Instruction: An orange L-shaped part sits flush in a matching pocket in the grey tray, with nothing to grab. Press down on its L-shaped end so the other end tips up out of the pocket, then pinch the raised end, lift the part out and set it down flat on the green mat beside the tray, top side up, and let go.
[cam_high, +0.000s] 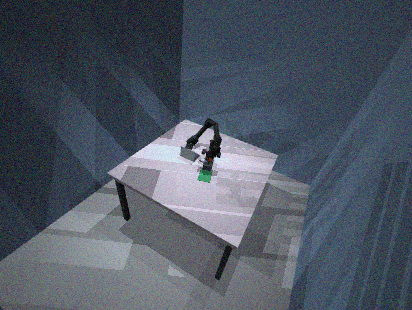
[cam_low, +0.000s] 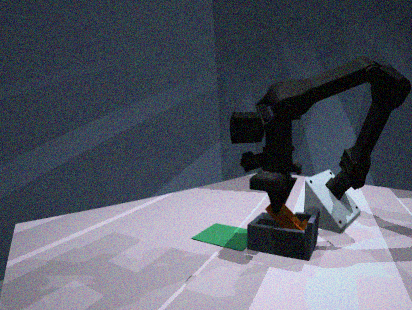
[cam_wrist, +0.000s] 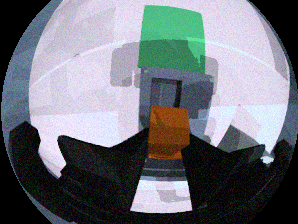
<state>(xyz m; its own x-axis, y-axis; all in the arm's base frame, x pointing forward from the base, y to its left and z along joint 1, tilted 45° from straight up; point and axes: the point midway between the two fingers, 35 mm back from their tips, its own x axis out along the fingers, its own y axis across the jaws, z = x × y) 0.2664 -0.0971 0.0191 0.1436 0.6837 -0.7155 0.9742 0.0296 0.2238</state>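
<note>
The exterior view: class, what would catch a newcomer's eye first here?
The orange part stands out first, pinched at its raised end by the dark gripper and tilted over the grey tray. Next comes the bright green mat, lying flat beside the tray, on the side away from the arm's sloping pale mount.
</note>
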